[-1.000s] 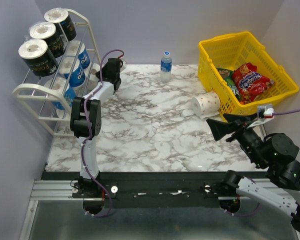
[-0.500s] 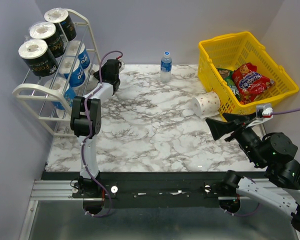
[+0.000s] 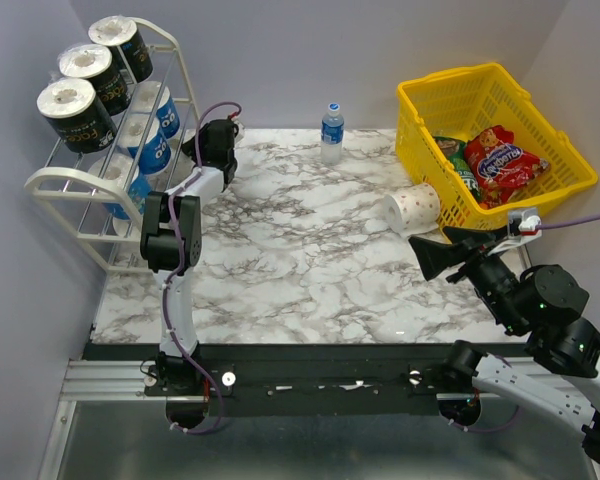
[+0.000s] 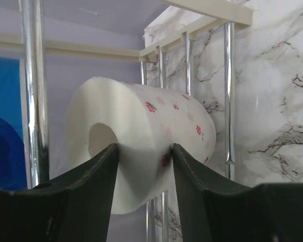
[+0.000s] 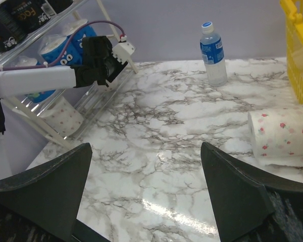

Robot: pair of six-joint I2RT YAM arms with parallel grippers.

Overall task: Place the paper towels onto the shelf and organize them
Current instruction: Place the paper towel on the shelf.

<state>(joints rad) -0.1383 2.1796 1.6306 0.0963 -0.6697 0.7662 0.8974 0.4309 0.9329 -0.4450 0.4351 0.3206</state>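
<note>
Soft dotted roll (image 4: 161, 121) at the shelf (image 4: 230, 91), ten o'clock
Left hand (image 4: 144, 151) part open around it; grip unclear. Squeeze its light sides gently.

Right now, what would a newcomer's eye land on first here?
The bright yellow basket of snack packs at the far right grabs attention, with a stray dotted roll lying beside it. At far left, three black-wrapped rolls line the top tier of the white shelf, while the left pincer straddles a second dotted roll among the rack's bars.
</note>
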